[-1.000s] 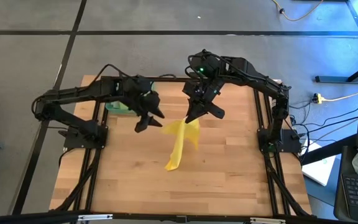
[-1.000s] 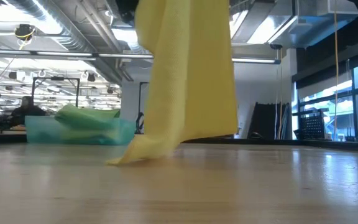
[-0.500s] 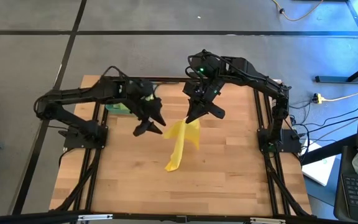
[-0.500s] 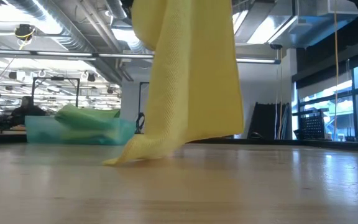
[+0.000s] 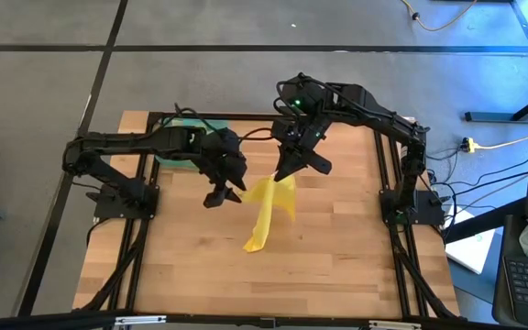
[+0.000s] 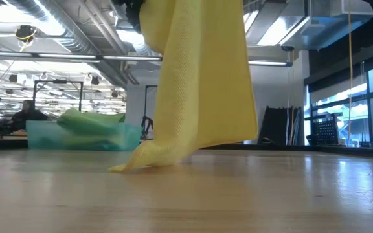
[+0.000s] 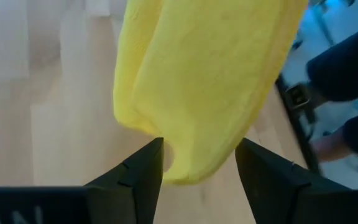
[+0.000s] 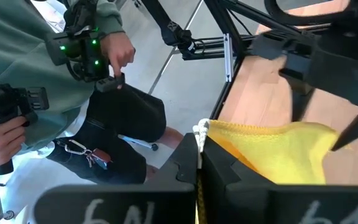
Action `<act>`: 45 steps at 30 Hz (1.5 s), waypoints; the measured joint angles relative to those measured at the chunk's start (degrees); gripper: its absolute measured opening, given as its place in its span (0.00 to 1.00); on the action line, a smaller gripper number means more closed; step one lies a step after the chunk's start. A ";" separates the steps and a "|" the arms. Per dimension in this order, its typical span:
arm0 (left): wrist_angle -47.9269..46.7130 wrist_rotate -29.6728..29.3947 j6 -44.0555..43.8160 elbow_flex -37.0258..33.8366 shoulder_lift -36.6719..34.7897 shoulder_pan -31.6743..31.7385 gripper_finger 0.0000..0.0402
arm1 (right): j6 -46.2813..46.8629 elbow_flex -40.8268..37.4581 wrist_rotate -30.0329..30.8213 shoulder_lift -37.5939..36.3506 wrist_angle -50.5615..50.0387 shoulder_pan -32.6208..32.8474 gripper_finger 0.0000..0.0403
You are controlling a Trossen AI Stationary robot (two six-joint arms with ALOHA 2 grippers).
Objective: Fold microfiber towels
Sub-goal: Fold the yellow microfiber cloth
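One limp yellow microfiber towel hangs mid-frame from the clamped right claw, its tail on the wooden surface; the left claw, spread wide, flanks it

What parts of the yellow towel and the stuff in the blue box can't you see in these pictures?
- Yellow towel: low view, its top and the right gripper's hold on it are cut off by the picture's upper edge.
- Tray: low view, the green cloths are blurred, so their number is unclear.
- Tray: high view, mostly covered by the left arm.
- Left gripper: left wrist view, towel near its open fingers; contact unclear.
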 joint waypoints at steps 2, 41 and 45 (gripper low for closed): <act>-0.61 -0.59 0.40 0.00 0.00 0.28 0.47 | 0.00 0.00 0.00 0.00 0.00 0.00 0.01; -10.73 -15.58 2.17 2.05 -4.12 1.22 0.00 | -9.88 -0.02 15.80 0.00 -14.21 -1.70 0.01; -12.53 -23.75 3.93 4.90 -4.83 3.64 0.00 | -12.39 -0.02 30.73 0.00 -16.04 -2.53 0.01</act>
